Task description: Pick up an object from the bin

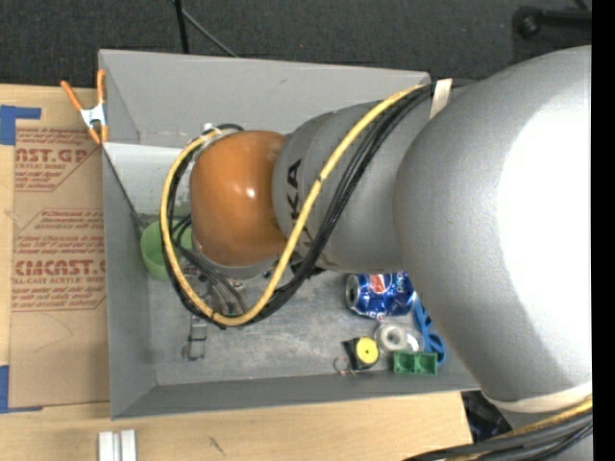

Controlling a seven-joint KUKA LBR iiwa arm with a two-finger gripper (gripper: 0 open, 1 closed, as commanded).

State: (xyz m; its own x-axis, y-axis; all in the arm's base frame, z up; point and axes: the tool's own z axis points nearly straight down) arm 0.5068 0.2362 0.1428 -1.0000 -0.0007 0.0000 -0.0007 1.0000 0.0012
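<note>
Your arm's orange wrist [235,209] hangs over the left side of the bin [130,353], nearest the green round thing [152,248] by the wall. Its bulk hides the grasp, so you cannot tell whether it is open or closed.

Letters "KA" on grey arm [327,190], red-and-white emblem on crushed blue can [380,294]
</note>
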